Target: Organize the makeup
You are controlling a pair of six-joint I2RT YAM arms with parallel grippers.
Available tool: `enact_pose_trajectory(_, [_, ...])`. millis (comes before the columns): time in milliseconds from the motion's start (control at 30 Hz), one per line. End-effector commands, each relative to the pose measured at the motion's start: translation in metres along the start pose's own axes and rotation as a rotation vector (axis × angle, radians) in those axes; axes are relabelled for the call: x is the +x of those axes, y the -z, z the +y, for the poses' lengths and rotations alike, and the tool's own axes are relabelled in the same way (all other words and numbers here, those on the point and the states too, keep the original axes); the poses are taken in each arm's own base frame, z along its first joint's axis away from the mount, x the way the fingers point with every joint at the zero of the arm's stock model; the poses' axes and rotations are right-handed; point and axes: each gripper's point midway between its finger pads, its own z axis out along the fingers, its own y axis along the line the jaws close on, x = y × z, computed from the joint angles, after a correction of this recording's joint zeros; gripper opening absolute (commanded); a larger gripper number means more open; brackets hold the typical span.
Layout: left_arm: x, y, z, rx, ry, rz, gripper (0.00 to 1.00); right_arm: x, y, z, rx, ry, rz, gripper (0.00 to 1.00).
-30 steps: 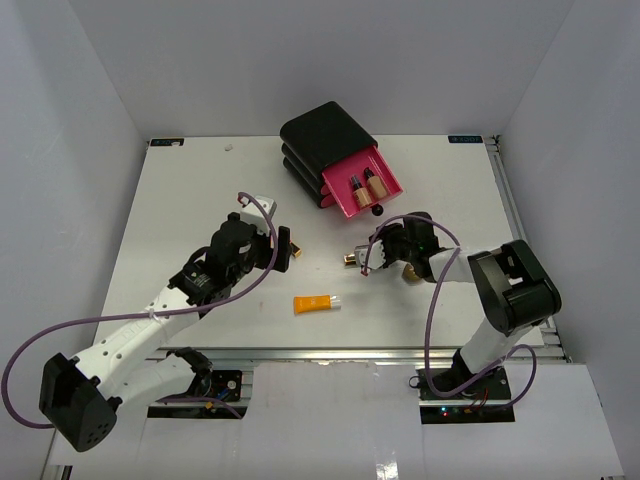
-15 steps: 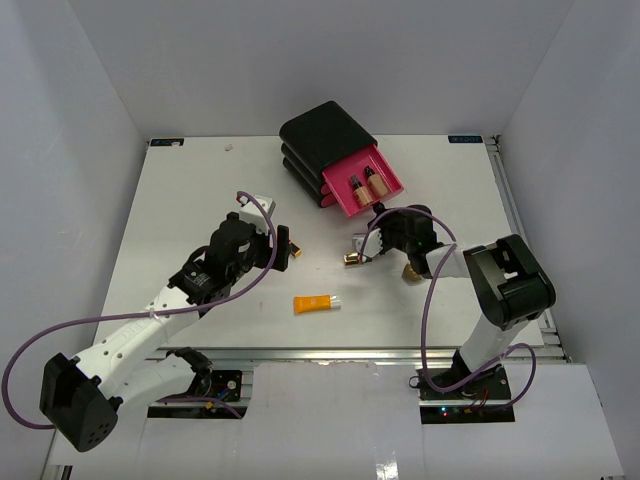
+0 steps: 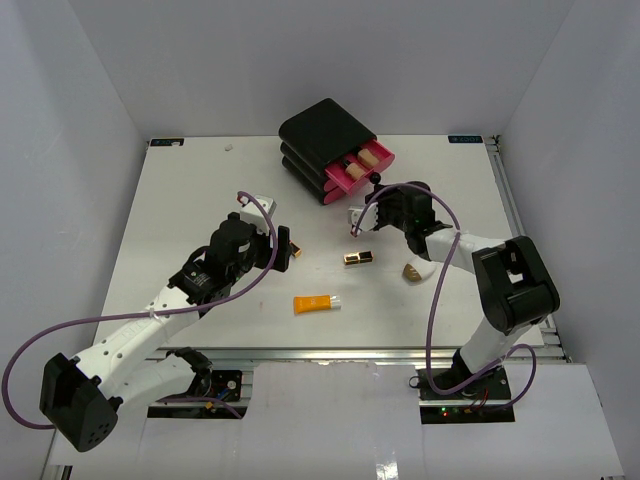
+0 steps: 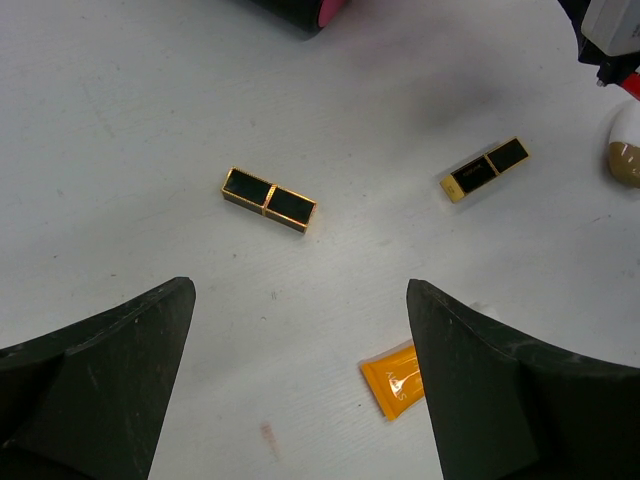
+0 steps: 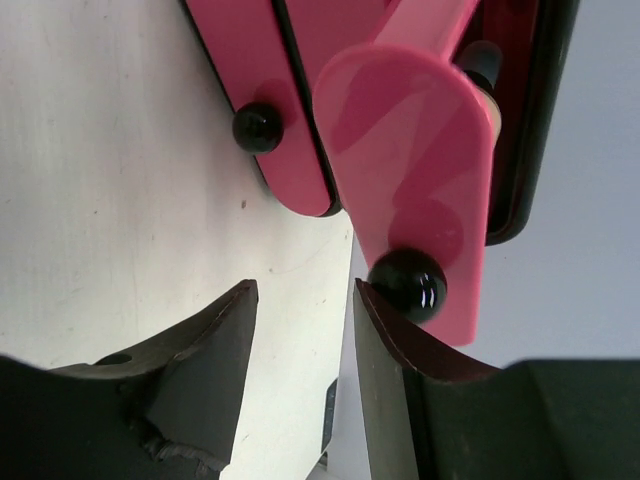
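Left claw (image 4: 300,290) gaped wide, empty, near lipstick tube (image 4: 269,198). Second lipstick tube (image 3: 359,258) lay at its 3 o'clock, orange tube (image 3: 316,302) at 5 o'clock on worktop (image 3: 180,200). Right claw (image 5: 305,288) slightly parted, empty, beside drawer knob (image 5: 408,282).

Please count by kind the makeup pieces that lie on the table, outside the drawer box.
Black-and-gold lipstick tubes: 2
Orange tube with white cap: 1
White-and-brown egg-shaped piece: 1
Total: 4
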Motion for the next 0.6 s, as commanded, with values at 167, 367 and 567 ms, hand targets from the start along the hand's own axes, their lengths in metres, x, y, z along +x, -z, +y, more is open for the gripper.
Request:
enact_pose_trajectory(167, [-0.006, 0.001, 0.001, 0.001, 0.012, -0.025, 0.98, -0.021, -0.024, -0.071, 0.111, 0.032, -0.046, 0.50])
enact_pose_trajectory(367, [-0.005, -0.001, 0.003, -0.007, 0.011, -0.020, 0.98, -0.019, -0.047, -0.083, 0.100, -0.012, -0.048, 0.50])
enact_pose_trajectory(567, [-0.004, -0.001, 0.004, -0.005, 0.012, -0.017, 0.98, -0.018, -0.060, -0.094, 0.108, -0.109, -0.059, 0.51])
